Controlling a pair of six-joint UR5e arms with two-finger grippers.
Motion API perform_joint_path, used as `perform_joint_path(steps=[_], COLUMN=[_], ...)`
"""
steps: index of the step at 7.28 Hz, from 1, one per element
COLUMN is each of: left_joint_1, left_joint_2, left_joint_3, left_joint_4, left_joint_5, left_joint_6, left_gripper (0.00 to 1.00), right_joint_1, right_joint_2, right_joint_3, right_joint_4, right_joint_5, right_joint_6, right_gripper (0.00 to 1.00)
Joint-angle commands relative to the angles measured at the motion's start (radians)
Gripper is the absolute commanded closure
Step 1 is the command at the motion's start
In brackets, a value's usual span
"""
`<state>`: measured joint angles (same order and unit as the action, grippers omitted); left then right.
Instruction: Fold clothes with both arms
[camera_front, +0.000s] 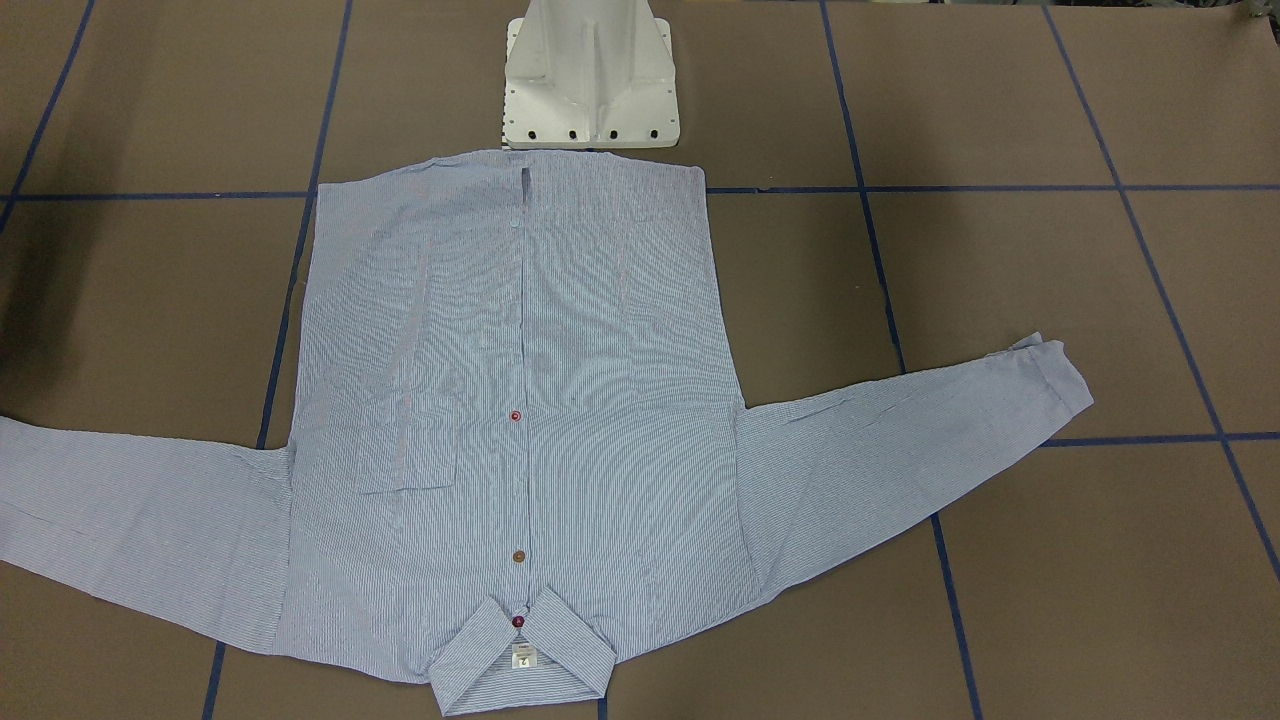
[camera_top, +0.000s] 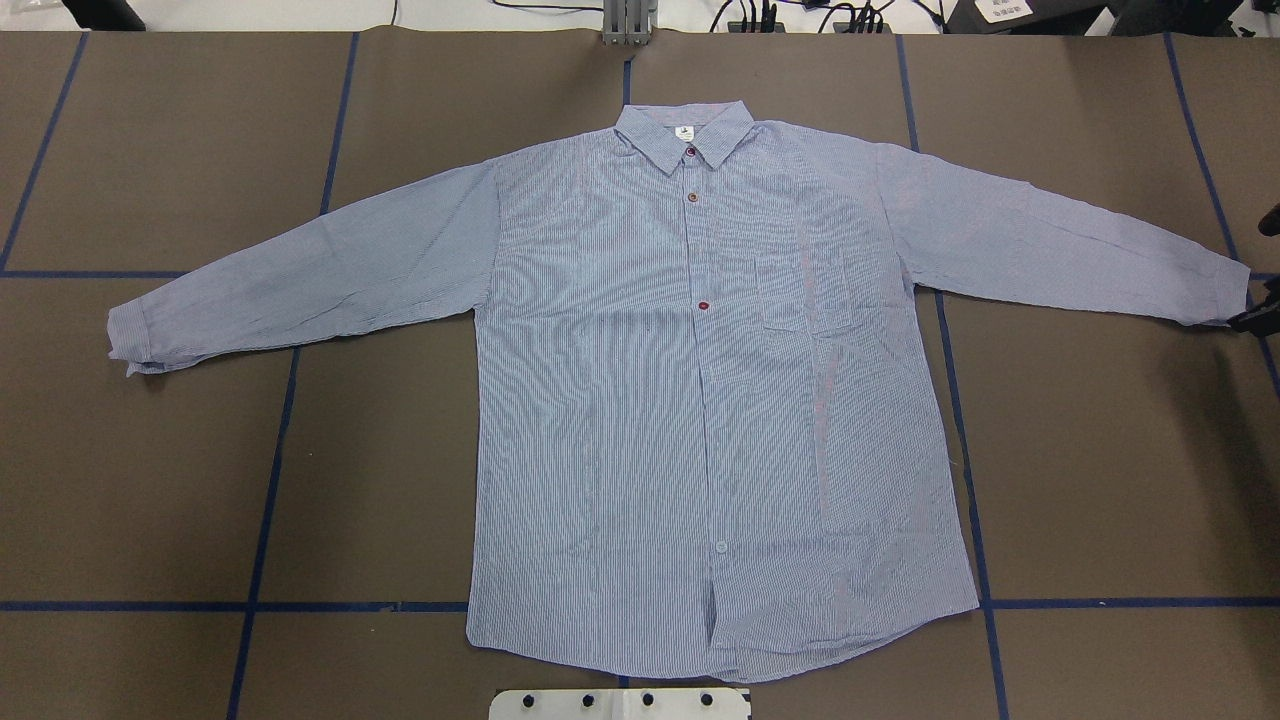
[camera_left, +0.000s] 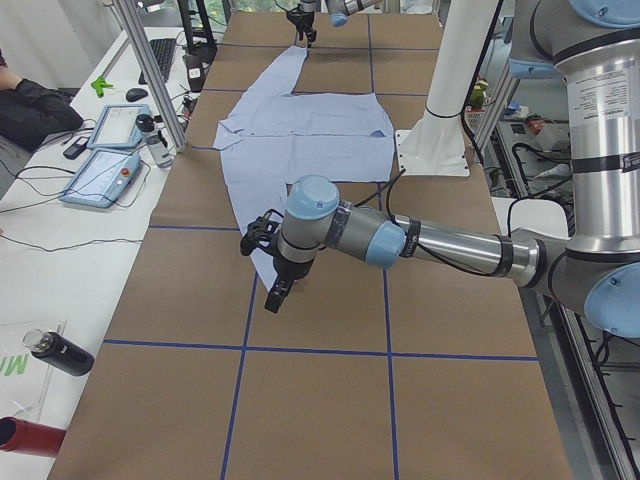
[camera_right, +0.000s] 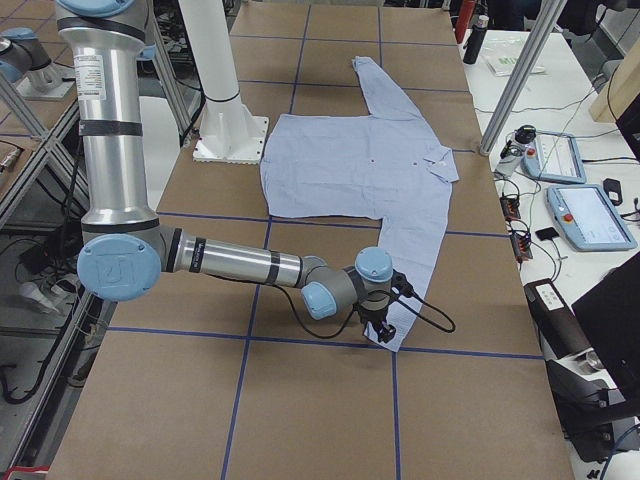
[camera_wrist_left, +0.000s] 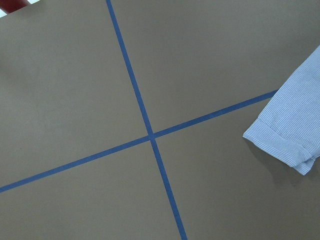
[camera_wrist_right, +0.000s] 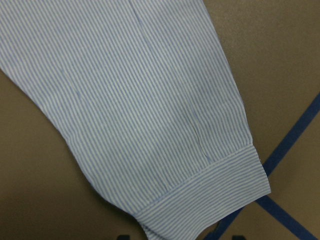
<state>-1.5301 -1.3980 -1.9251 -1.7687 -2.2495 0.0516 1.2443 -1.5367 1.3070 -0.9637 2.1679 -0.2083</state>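
The light blue striped shirt (camera_top: 700, 400) lies flat and buttoned, front up, on the brown table, collar (camera_top: 685, 135) away from the robot and both sleeves spread out. My right gripper (camera_right: 385, 330) hovers low over the right sleeve cuff (camera_wrist_right: 210, 195). The right wrist view shows its two dark fingertips (camera_wrist_right: 123, 237) wide apart at the bottom edge, open. My left gripper (camera_left: 275, 290) hangs just beyond the left sleeve cuff (camera_wrist_left: 282, 140), off the cloth. I cannot tell whether it is open or shut, as it shows only in the exterior left view.
The white pedestal base (camera_front: 590, 80) stands right at the shirt's hem. Blue tape lines (camera_wrist_left: 151, 136) cross the brown table. A side desk with control tablets (camera_left: 105, 165), a bottle (camera_left: 60, 355) and a person's sleeve (camera_left: 30, 100) runs along the far edge.
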Motion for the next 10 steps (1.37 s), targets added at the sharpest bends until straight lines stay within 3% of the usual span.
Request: perform_joint_path(steps=[1,7,8,10], left_joint_1=[0.001,-0.001,-0.001,-0.001], left_joint_2=[0.001,0.001,0.001,0.001], left_joint_3=[0.0,0.001,0.001,0.001], left_joint_4=[0.0,0.0,0.0,0.0], left_joint_5=[0.001,0.001,-0.001,-0.001], left_joint_6=[0.001,0.001,0.001,0.002], left_gripper=[0.0,0.0,0.0,0.0], right_joint_1=[-0.003,-0.016,-0.016,-0.016], right_joint_2=[-0.002,0.027,0.029,0.029], right_joint_3=[-0.026,-0.055,-0.054,-0.055], right_joint_4=[0.002,0.008,0.008,0.005], right_joint_5=[0.0,-0.011,-0.01,-0.008], right_joint_6=[-0.002,0.0,0.001,0.024], right_gripper=[0.26,0.45,0.58,1.0])
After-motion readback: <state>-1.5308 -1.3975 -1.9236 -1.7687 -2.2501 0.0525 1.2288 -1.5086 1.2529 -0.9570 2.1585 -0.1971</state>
